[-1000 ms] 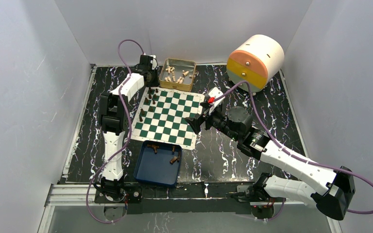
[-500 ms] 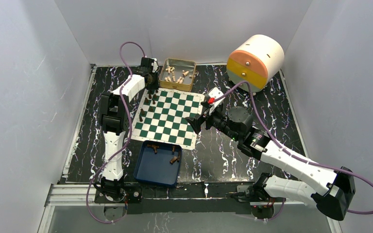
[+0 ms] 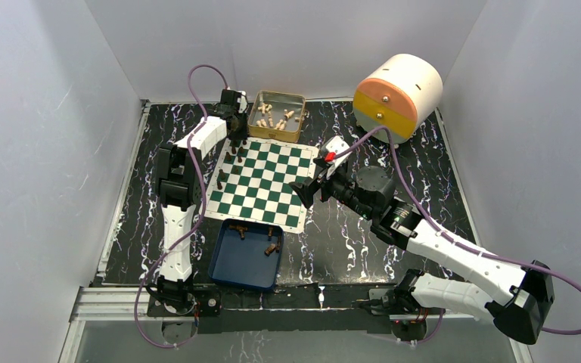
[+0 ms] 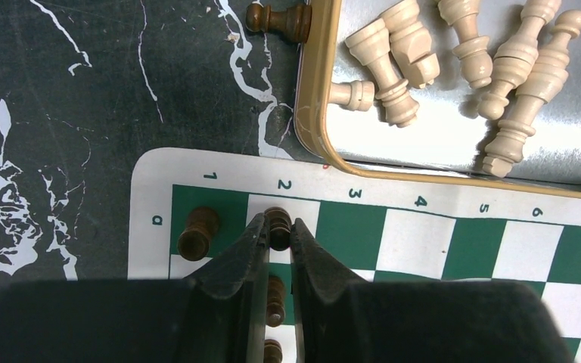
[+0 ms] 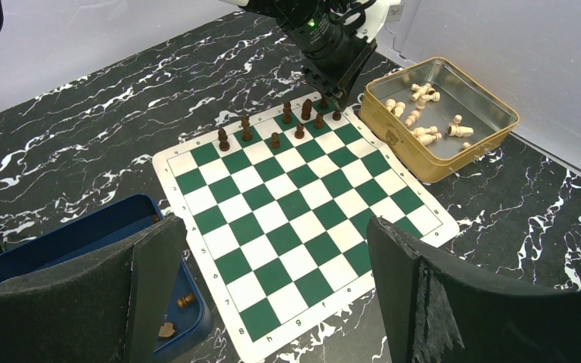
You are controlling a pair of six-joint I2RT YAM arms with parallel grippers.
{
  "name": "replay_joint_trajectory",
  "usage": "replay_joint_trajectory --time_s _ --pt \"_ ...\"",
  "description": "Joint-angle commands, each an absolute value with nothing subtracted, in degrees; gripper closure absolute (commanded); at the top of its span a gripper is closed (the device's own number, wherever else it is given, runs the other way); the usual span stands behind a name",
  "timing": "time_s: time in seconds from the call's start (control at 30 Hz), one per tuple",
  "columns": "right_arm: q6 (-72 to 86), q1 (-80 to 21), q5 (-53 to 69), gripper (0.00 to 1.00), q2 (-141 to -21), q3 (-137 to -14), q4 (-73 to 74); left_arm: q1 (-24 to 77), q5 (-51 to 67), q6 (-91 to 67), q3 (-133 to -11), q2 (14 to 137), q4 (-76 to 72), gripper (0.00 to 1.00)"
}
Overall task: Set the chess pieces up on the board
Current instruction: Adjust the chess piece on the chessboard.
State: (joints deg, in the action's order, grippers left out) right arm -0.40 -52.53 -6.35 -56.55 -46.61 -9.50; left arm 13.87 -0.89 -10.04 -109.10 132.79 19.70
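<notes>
Dark-brown chess piece [image 4: 277,219] pinched tight in your left claw [image 4: 278,228] on the board [image 4: 424,242]; any sideways drag could topple its close neighbour [image 4: 197,233]. Your right claw [image 5: 272,246] gapes empty.

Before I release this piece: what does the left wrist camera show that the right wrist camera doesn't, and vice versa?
Left wrist only: the left gripper shut on a small dark-brown wooden chess piece, and a stray dark-brown piece lying on the black marbled table beside the gold rectangular tin. Right wrist only: the blue rectangular tray, a few pieces inside, and the open right gripper. Both: the green-and-white checkered board, the tin's cream-white pieces, and dark pieces standing along the board's edge.
</notes>
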Motion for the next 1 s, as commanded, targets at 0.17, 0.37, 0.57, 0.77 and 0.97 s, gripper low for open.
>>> replay_joint_trajectory --time_s 0.17,0.37,0.57,0.77,0.97 --pt "-0.79 -52.54 -7.79 0.01 -54.73 -46.8 -13.1 14.85 -1.43 -9.58 -111.71 130.15 22.4 1.0" --pt "-1.23 -52.54 -7.38 0.01 -55.64 -46.93 -13.52 14.94 -2.89 -9.06 -111.71 130.13 22.94 1.0" --pt "-1.89 -52.49 -7.34 0.01 -56.15 -47.4 -13.56 14.92 -3.44 -8.88 -111.89 131.11 23.17 0.97" --pt "-2.61 -52.54 -7.49 0.01 -56.46 -47.99 -13.45 14.94 -3.54 -9.58 -113.88 131.53 24.07 0.77" --pt "-2.47 -52.56 -6.58 0.01 -57.2 -47.97 -12.77 14.73 -4.41 -16.22 -125.32 132.01 29.78 0.7"
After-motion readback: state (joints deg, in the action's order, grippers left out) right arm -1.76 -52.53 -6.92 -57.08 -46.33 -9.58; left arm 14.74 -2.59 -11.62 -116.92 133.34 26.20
